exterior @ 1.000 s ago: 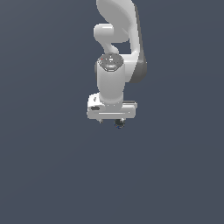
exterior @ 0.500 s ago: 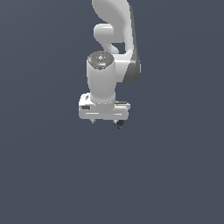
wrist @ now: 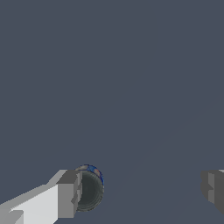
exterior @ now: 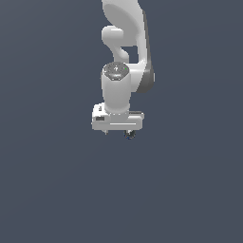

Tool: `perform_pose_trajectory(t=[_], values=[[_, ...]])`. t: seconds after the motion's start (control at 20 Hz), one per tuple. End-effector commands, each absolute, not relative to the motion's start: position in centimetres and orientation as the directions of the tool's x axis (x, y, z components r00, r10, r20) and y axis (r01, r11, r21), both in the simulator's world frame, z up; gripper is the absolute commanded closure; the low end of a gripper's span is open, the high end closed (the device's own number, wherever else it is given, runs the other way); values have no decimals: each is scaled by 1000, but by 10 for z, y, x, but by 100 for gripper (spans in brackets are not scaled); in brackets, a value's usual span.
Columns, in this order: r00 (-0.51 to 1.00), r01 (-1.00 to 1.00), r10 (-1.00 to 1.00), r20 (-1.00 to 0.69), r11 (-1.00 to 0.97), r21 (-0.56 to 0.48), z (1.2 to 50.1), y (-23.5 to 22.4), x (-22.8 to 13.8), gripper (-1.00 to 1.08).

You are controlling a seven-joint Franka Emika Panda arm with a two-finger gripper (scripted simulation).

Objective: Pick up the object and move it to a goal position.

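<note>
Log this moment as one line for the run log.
tool open | object below one finger, other finger apart | not gripped | goal not shown

We see the object [exterior: 129, 135] only as a tiny dark speck under the gripper [exterior: 117, 132] bar in the exterior view; shape unreadable there. Wrist view: the object [wrist: 90, 189] is partly covered by one finger [wrist: 69, 194]. The other finger [wrist: 213, 188] is cut by the frame edge. Arm's upper links are cropped above the gripper.
</note>
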State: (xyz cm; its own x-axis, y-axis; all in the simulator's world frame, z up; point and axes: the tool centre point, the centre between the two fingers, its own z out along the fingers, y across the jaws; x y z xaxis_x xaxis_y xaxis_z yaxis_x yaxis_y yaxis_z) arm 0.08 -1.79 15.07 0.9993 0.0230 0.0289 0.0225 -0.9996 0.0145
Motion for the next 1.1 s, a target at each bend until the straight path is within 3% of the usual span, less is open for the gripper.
perform_pose_trajectory(t=[0.0,0.6,1.05], values=[[999,45,45,25,-999,14,139,-9,-8,-92],[985,173,173,4,-985,3,75,38,-68,-92],[980,198,198,-1,-980,0,65,46,-82,-92]])
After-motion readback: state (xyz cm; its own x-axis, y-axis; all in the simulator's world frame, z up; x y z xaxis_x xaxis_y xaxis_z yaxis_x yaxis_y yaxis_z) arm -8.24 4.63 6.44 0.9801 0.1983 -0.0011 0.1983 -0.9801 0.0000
